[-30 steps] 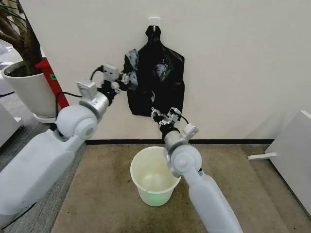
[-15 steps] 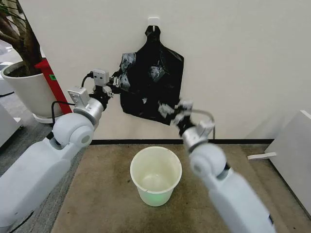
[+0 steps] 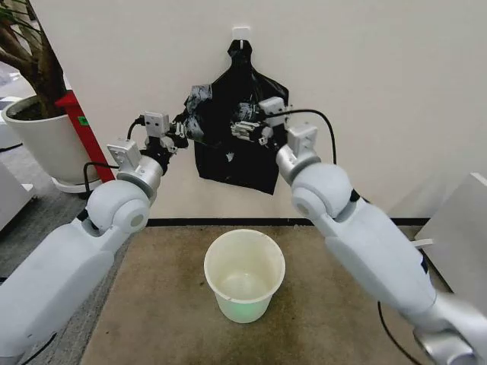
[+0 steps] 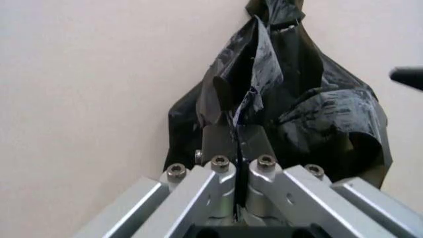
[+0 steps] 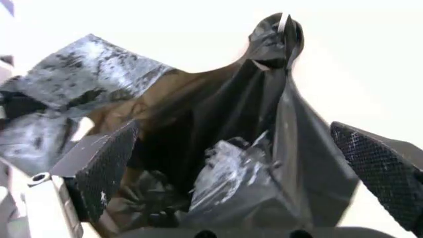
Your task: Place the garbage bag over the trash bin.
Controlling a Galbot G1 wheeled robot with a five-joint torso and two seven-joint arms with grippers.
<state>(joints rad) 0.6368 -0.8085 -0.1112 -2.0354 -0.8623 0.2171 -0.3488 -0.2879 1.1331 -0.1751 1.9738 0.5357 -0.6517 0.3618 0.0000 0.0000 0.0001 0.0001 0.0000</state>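
- The garbage bag (image 3: pixel 237 125) was seen hanging from a wall hook (image 3: pixel 241 33), above the trash bin (image 3: pixel 244 274) on the floor.
- A fold of film at the bag's edge was clamped in the left gripper (image 4: pixel 237 144), jaws pressed together.
- The right gripper (image 5: pixel 231 163) was held spread apart at the bag's front; a separate layer should be pinched, so the mouth could be opened.
- A potted plant (image 3: pixel 34 114) stood well apart; the hook itself was judged the snag.

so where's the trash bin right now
In the head view the trash bin stands on the floor at centre, below the garbage bag hanging on the wall.
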